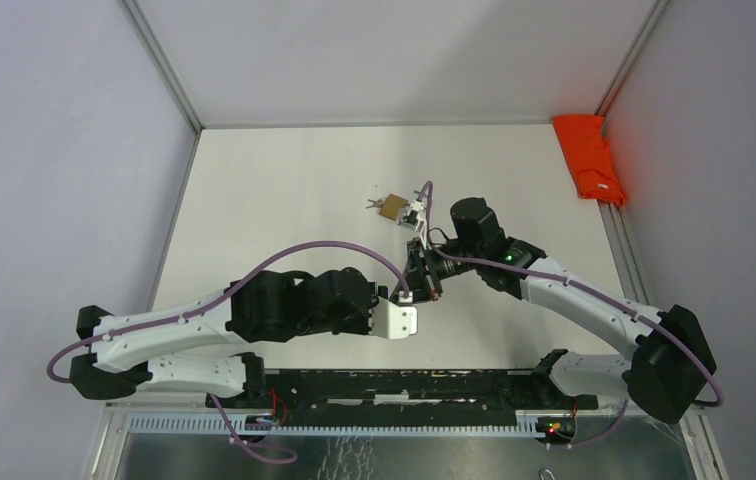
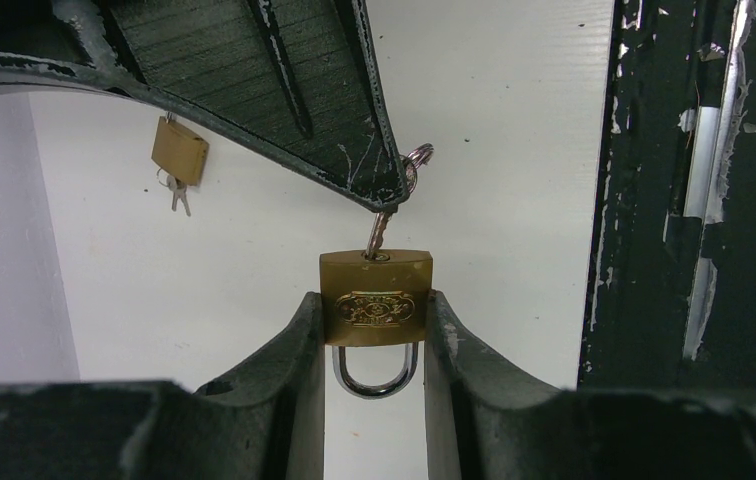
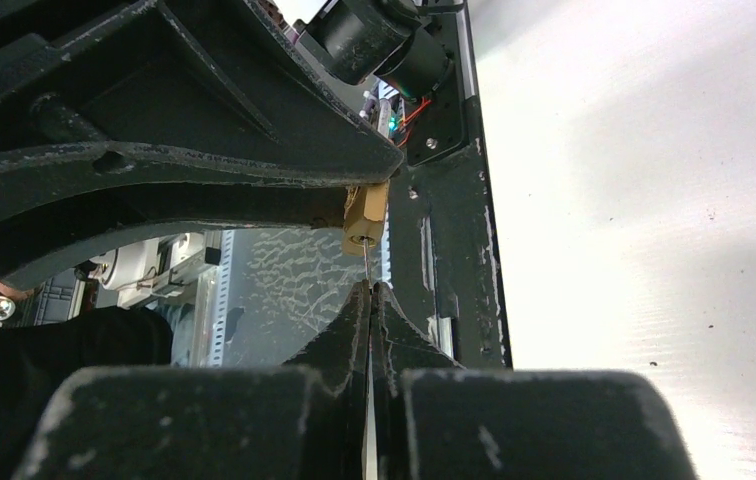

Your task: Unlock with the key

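Note:
A brass padlock [image 2: 375, 300] with a steel shackle [image 2: 375, 378] is gripped by its sides between my left gripper's fingers [image 2: 294, 350], shackle toward the wrist and both its legs in the body. A key [image 2: 378, 235] is stuck in the keyhole on the far face, with its ring [image 2: 416, 158] hanging behind. My right gripper [image 3: 369, 287] is shut on the thin key blade [image 3: 366, 262], pointing at the padlock's end [image 3: 366, 215]. In the top view the two grippers meet above mid-table: left gripper [image 1: 409, 292], right gripper [image 1: 424, 268].
A second brass padlock [image 1: 390, 207] with keys [image 2: 178, 195] lies on the white table beyond the grippers. An orange cloth [image 1: 590, 157] sits at the far right edge. A black rail [image 1: 394, 385] runs along the near edge between the arm bases.

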